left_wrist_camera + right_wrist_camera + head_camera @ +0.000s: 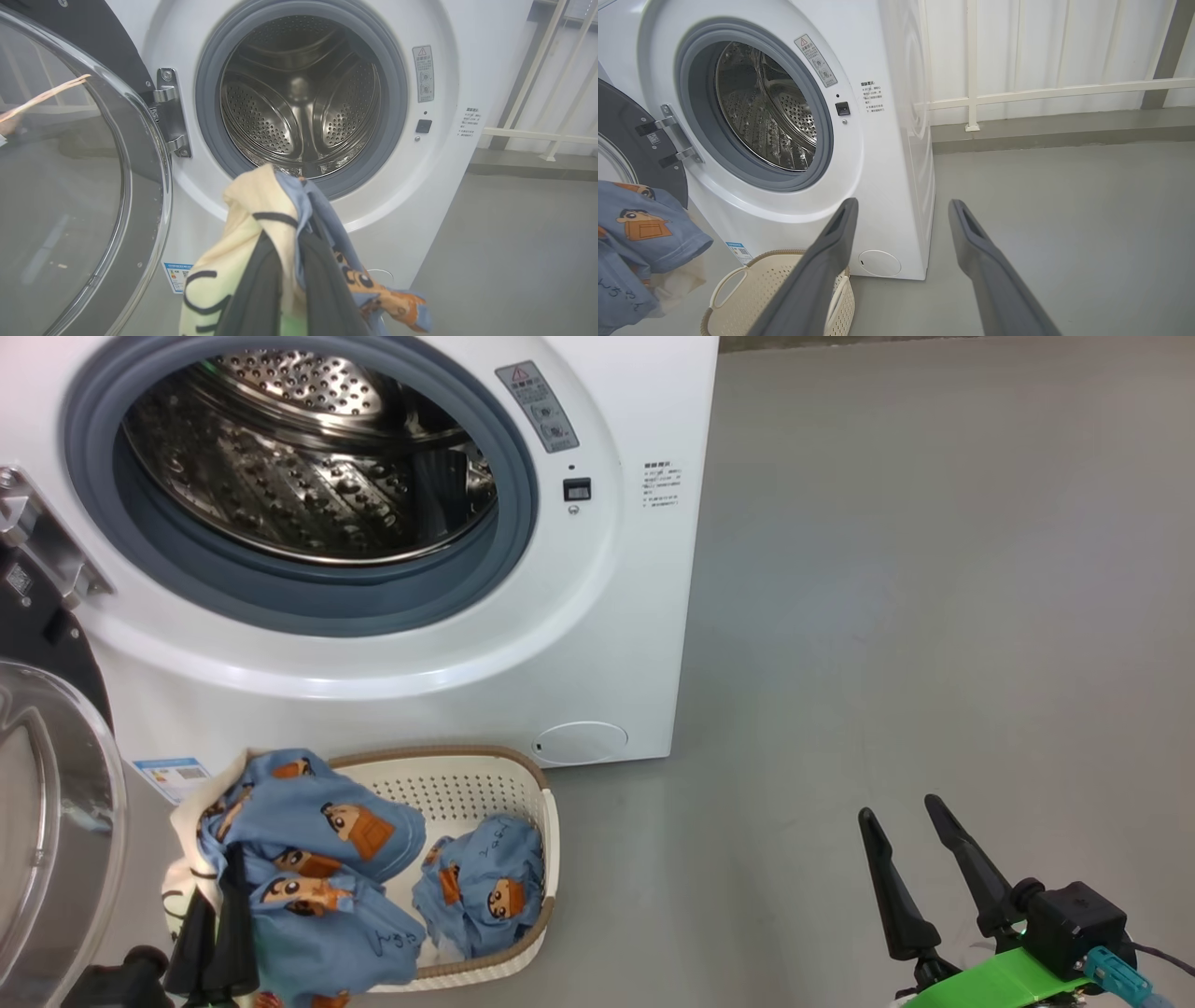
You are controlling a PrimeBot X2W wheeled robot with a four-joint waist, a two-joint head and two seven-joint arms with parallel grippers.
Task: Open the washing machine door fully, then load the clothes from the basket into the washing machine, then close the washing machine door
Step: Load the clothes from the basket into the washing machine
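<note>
As tool [286, 235] holds clothes [243, 219], door [70, 186] gapes.

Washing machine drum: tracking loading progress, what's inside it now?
Inside the perforated steel drum, bare shiny metal shows. Its lowest front is covered by the grey rubber ring and the cream and light-blue clothes the left gripper holds.

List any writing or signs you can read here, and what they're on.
Nothing reads as words.
Grey sticker on the washing machine: warning triangle; print too small.
Black print beside that sticker: too small.
Blue label low on its front: blurred.
Dark scribbles on the clothes: unreadable.
</note>
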